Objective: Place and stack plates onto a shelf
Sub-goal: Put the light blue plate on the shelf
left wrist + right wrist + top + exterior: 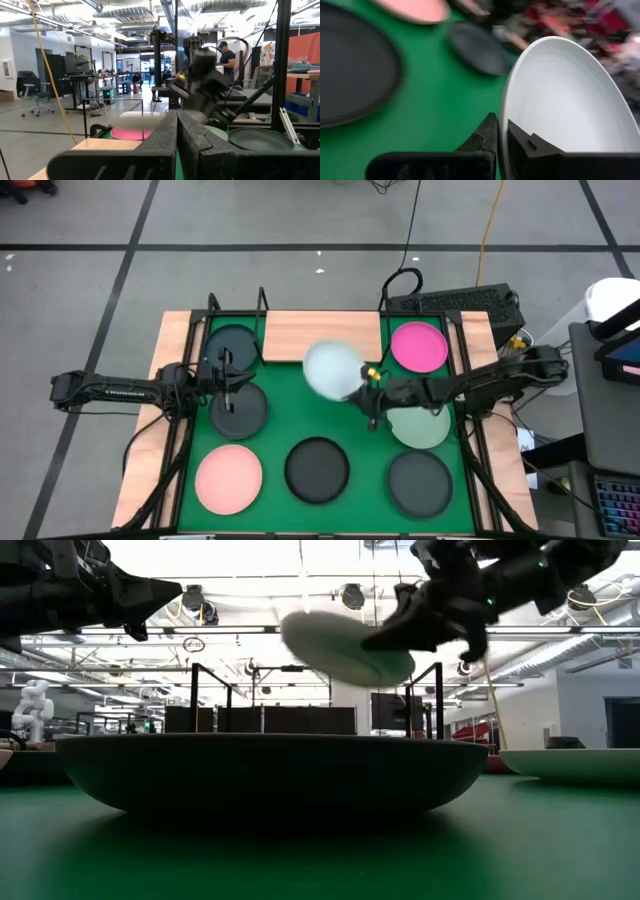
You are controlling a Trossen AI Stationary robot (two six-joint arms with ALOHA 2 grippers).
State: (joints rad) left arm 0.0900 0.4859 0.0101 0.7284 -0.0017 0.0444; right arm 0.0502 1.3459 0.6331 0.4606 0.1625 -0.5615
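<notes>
The right end effector (367,378) is clamped on the rim of the white plate (332,368), holding it tilted in the air; in the right wrist view its fingers (487,137) pinch the plate's edge. Just beyond the plate lies the light-wood shelf (322,333), with the magenta plate (419,346) beside it. Under the right arm rests the pale green plate (420,425). Across the green mat (275,430), the left end effector (232,383) hovers with its fingers together above a dark plate (238,409). Nearer the desk's (172,335) front edge lie the light pink plate (229,478) and two more dark plates (317,469).
</notes>
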